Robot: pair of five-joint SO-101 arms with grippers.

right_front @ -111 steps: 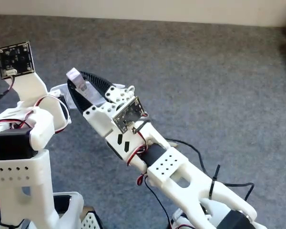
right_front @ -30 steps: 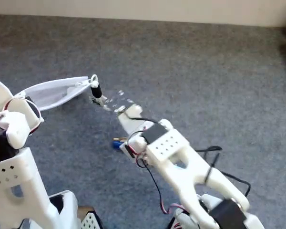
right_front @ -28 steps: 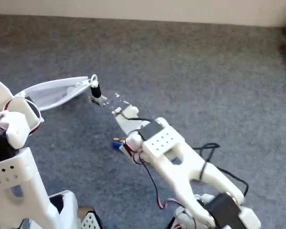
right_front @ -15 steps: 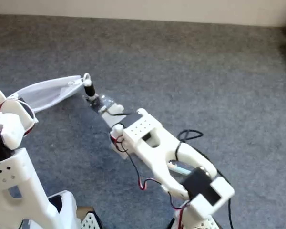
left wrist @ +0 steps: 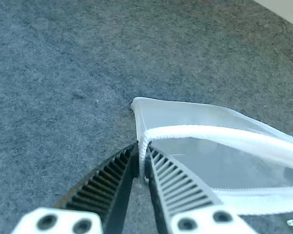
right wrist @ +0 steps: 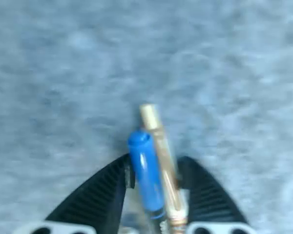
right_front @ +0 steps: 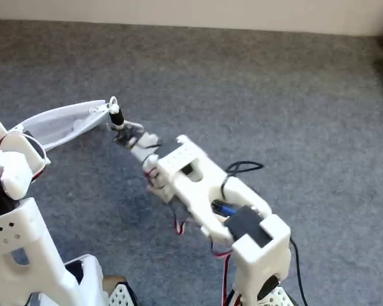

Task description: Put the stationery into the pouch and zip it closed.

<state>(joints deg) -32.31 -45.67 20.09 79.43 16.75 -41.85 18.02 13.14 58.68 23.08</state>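
A white mesh pouch (right_front: 64, 122) hangs above the carpet, held at one end by my left gripper (left wrist: 141, 163), which is shut on its zipper edge. The pouch (left wrist: 210, 146) stretches away from those jaws. My right gripper (right wrist: 154, 168) is closing on two pens: a blue-capped pen (right wrist: 145, 175) and a clear pen with a gold tip (right wrist: 158, 139), side by side between the fingers. In the high view the right gripper (right_front: 131, 135) sits just off the pouch's free end, with a dark piece on that end.
Grey carpet (right_front: 274, 95) covers the whole surface, with open room to the right and at the back. The right arm's body (right_front: 210, 197) crosses the middle. A pale wall edge (right_front: 210, 13) runs along the back.
The right arm has swung around and its gripper has shifted down and right, away from the pouch's free end. The pouch end has shifted slightly left.
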